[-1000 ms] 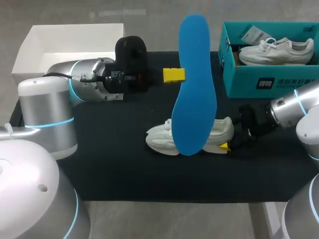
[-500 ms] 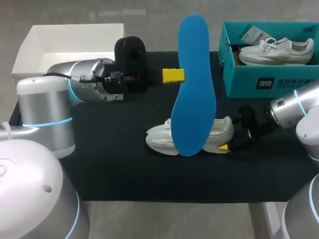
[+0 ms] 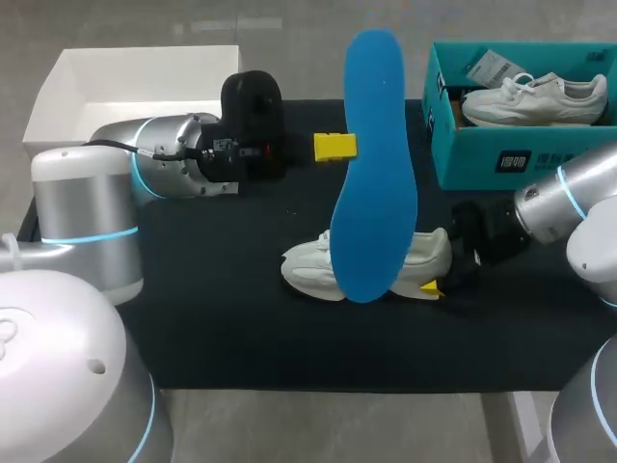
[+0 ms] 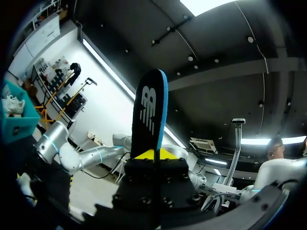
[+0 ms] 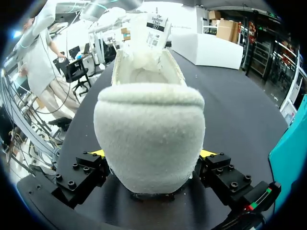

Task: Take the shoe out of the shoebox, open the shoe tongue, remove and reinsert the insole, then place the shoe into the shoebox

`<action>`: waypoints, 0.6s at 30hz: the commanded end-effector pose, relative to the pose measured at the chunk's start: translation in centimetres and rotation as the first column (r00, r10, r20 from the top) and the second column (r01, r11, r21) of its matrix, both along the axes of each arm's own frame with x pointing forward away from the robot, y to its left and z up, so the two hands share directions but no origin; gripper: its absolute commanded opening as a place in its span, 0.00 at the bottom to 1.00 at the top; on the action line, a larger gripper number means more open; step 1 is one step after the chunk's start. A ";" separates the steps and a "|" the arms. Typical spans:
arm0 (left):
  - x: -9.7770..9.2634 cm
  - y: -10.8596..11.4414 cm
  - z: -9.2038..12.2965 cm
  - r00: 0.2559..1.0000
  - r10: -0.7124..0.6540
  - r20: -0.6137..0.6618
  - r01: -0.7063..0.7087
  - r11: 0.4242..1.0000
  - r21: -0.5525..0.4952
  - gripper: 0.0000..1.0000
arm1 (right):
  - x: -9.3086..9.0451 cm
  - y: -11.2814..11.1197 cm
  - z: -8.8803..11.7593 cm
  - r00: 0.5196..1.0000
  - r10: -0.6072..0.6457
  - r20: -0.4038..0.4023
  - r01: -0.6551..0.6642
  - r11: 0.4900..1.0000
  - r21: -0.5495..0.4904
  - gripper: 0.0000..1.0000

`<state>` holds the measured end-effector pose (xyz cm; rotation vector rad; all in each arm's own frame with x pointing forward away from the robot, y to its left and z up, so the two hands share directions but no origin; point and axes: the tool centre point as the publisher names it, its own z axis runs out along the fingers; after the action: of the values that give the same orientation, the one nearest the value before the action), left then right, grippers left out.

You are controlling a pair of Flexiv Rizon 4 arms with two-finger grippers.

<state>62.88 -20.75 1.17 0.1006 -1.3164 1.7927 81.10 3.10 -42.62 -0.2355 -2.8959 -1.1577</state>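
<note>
Inside shoebox (image 3: 474,162) a sneaker (image 3: 535,99), left end effector (image 3: 339,147) grasping insole (image 3: 376,174), right end effector (image 3: 443,262) grasping shoe (image 3: 308,266)

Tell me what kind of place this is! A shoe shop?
Probably a robot test lab, not a shop. At a black table, the left gripper holds a blue insole, the right gripper grips a white shoe by the heel, and a teal shoebox sits nearby.
</note>
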 end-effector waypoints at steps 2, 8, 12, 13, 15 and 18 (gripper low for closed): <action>-0.1 0.0 0.0 1.000 0.003 -0.001 -0.003 1.000 -0.002 0.00 | -0.4 0.1 2.2 0.999 -0.016 -0.040 0.010 0.988 -0.153 1.00; -0.1 0.0 0.0 1.000 0.003 -0.001 -0.003 1.000 -0.002 0.00 | -0.6 0.3 3.2 0.995 -0.030 -0.094 0.003 0.961 -0.277 1.00; -0.1 0.0 0.0 1.000 0.003 -0.001 -0.003 1.000 -0.002 0.00 | -0.7 0.7 3.8 0.985 -0.059 -0.160 -0.012 0.912 -0.409 1.00; -0.1 0.0 0.0 1.000 0.003 -0.001 -0.003 1.000 -0.002 0.00 | -0.8 0.7 3.9 0.983 -0.063 -0.174 -0.021 0.896 -0.443 1.00; -0.1 0.0 0.0 1.000 0.003 -0.001 -0.003 1.000 -0.002 0.00 | -0.8 0.8 4.1 0.978 -0.074 -0.195 -0.031 0.873 -0.487 1.00; -0.1 0.0 0.0 1.000 0.003 -0.001 -0.003 1.000 -0.002 0.00 | -0.9 0.8 4.1 0.975 -0.082 -0.207 -0.043 0.842 -0.538 1.00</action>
<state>62.87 -20.73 1.17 0.1009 -1.3160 1.7934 79.87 3.47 -38.87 -0.4039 -2.8987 -0.6998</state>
